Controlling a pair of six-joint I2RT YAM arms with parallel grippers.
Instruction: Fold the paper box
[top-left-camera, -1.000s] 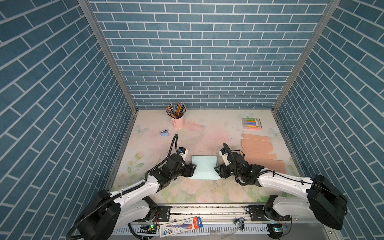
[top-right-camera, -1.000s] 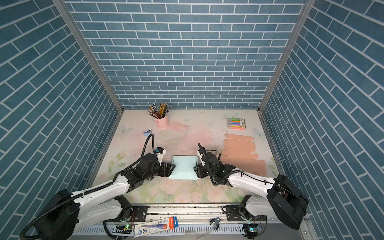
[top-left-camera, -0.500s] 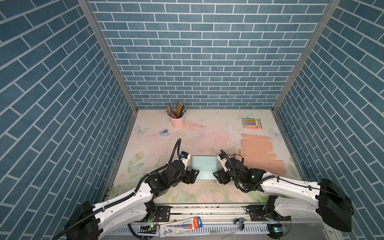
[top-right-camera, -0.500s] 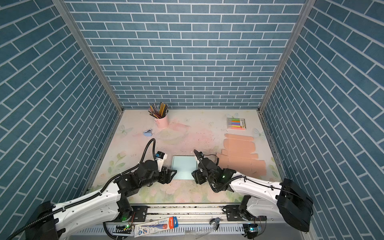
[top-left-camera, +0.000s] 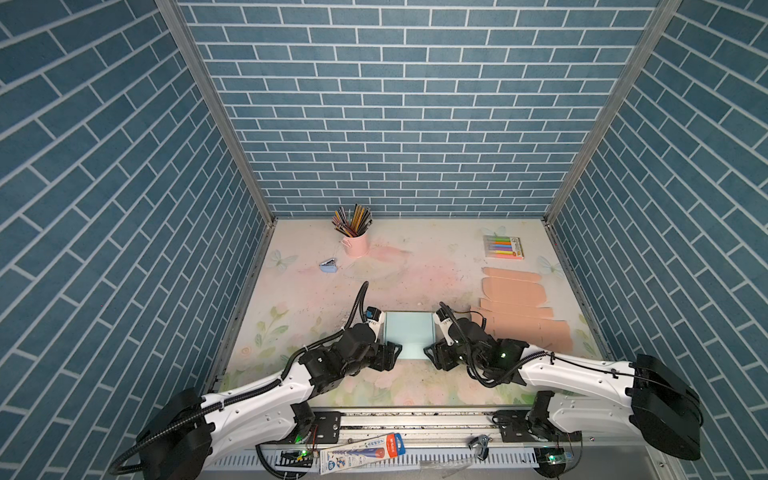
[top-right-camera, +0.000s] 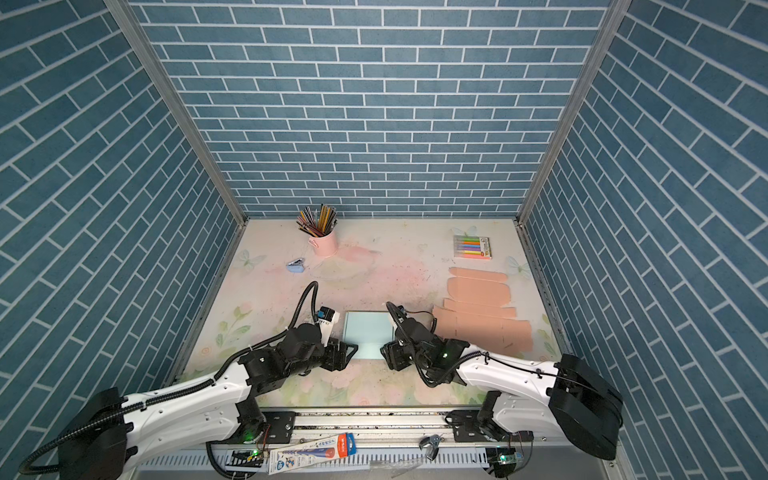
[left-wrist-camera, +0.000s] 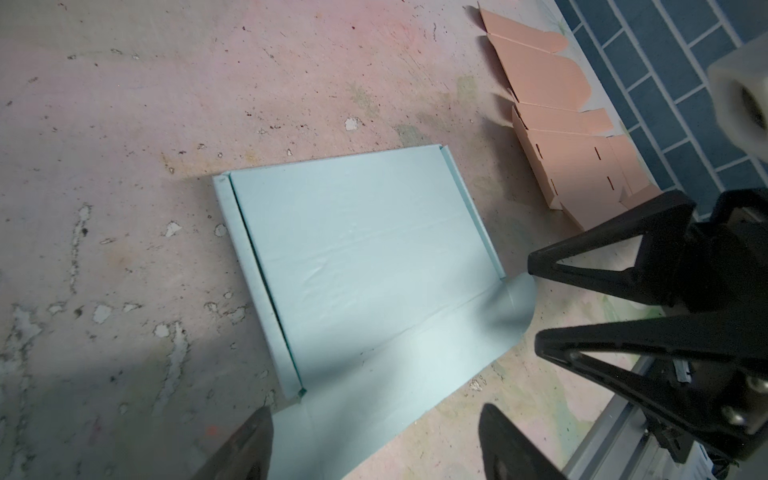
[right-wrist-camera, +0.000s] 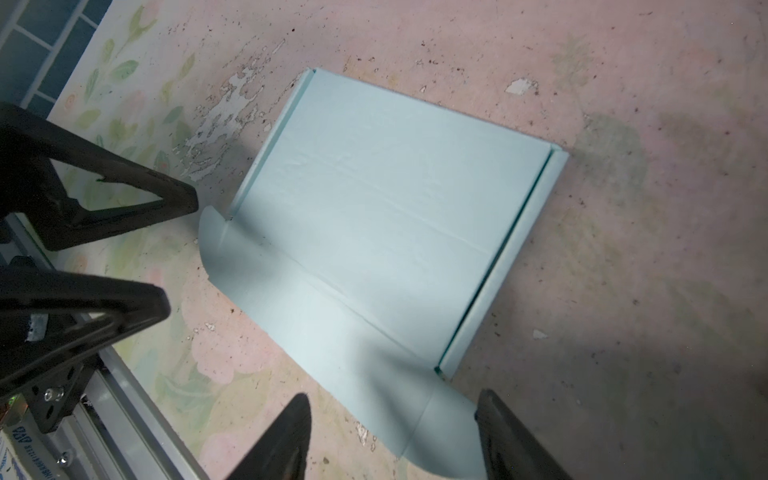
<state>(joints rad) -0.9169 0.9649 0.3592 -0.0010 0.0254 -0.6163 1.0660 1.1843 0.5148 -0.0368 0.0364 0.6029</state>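
Currently, in both top views the pale blue paper box (top-left-camera: 409, 332) (top-right-camera: 368, 330) lies flat on the floral table mat (top-left-camera: 316, 291), near the front edge and midway between the arms. The left gripper (top-left-camera: 395, 350) and the right gripper (top-left-camera: 430, 352) sit at the two front corners – both have moved there from the box's sides a second ago, while the box has kept its place.

Left wrist view: the box (left-wrist-camera: 365, 257) shows a creased main panel, narrow walls along two opposite edges, and a front flap with rounded corners. The left gripper (left-wrist-camera: 374, 415) stands spread, the flap's corner between its fingers. Flat peach cardboard blanks (left-wrist-camera: 552, 83) lie well apart.

Right wrist view: the right gripper (right-wrist-camera: 392, 399) is also spread – straddling the other rounded corner, not pinching it.
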